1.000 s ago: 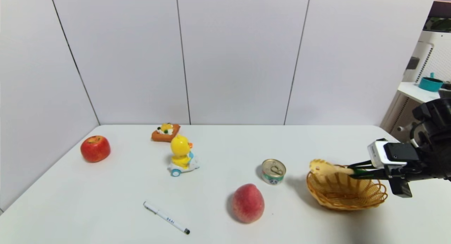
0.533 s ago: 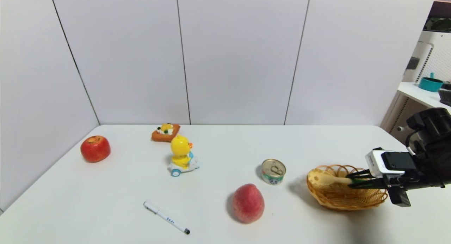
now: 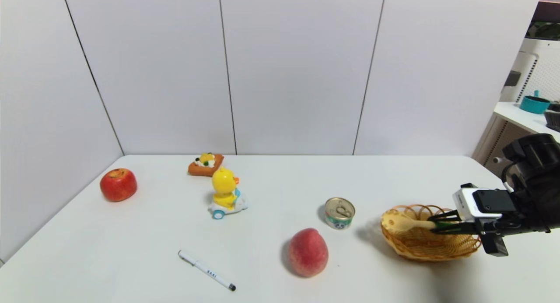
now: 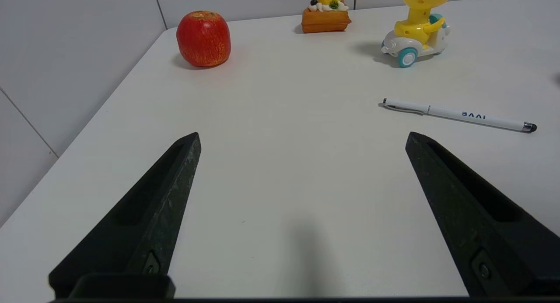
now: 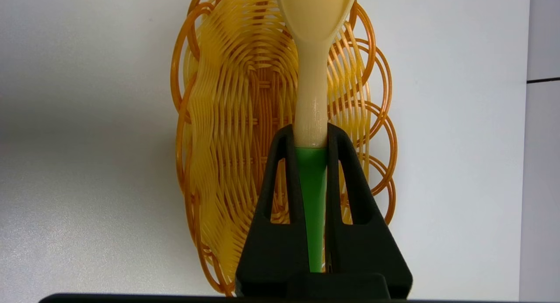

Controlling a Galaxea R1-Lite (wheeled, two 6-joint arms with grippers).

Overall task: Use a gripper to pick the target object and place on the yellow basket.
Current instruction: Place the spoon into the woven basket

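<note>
Your right gripper [image 5: 311, 139] clamps the light, stiff, slim toy utensil [image 5: 311, 97] by its green handle, pale yellow head over the oval yellow woven basket [image 3: 431, 239]. Left gripper [image 4: 302, 139] idles, jaws apart.

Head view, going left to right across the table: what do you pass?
Red apple → cake slice → duck toy → tin can → yellow basket → right tool.

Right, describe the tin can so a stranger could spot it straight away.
Start at the yellow basket on the robot's right side of the white table. Just to its left stands the tin can, upright, with the peach nearer the robot. It is the only metal thing: short, round, with a ring-pull lid.
</note>
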